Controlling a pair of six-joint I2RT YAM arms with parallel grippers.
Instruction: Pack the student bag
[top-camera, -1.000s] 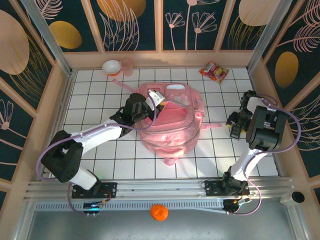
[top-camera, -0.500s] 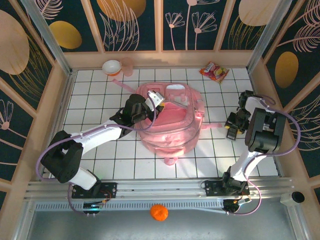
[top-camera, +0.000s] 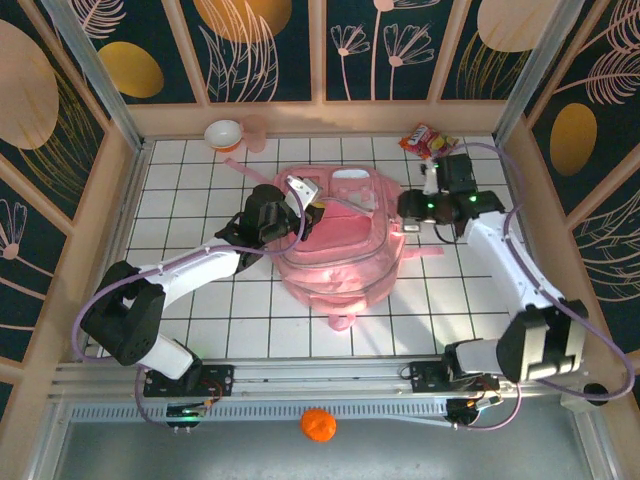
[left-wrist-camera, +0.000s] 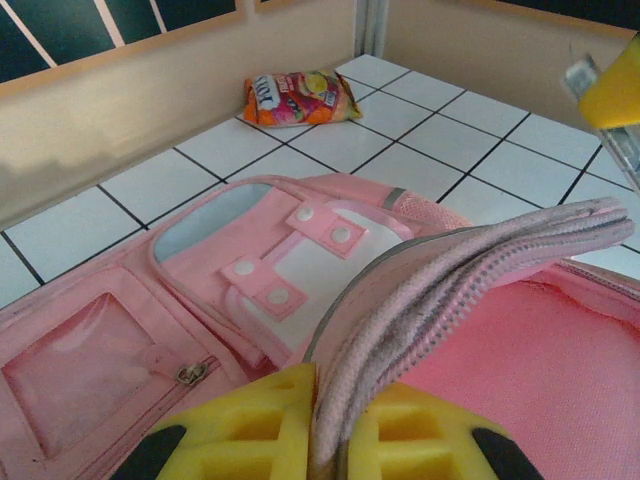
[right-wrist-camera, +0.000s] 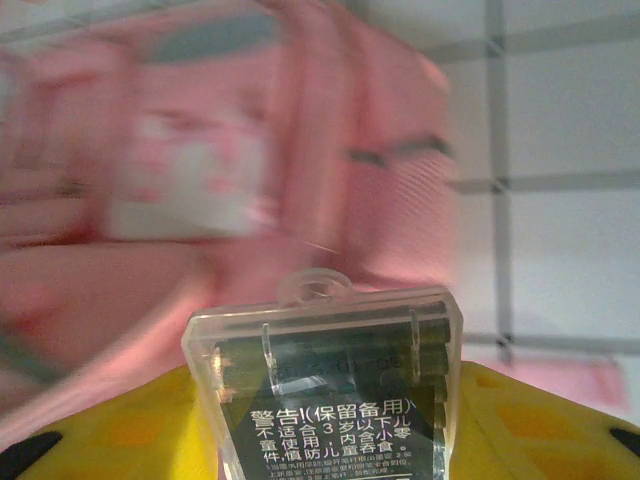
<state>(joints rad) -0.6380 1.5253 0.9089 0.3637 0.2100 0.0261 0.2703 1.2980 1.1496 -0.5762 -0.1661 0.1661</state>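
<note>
Your left hand is closed tight on the student bag. In the left wrist view its yellow fingers pinch the raised, zippered rim of the main opening and hold that edge up off the pink lining. From above, you see that hand at the far left part of the bag, with the arm reaching in from the near left.

The student bag lies flat in the middle of the white tiled table. Its front pockets and white patches face up, and a strap trails toward the near edge.

Your right hand grips a clear plastic case that stands upright between its yellow fingers. The case has dark contents, a printed label and a small hanging loop at its top. The jaws are partly closed against its sides. In the top view this hand sits at the far right edge of the bag, close to the fabric, though you cannot tell whether it touches. The right wrist view is motion-blurred behind the case, so the bag shows as a pink smear.

A snack packet lies at the far right corner of the table, apart from the bag. A small bowl and a pink cup sit at the far left. An orange ball rests on the grey strip in front of the arm bases.
</note>
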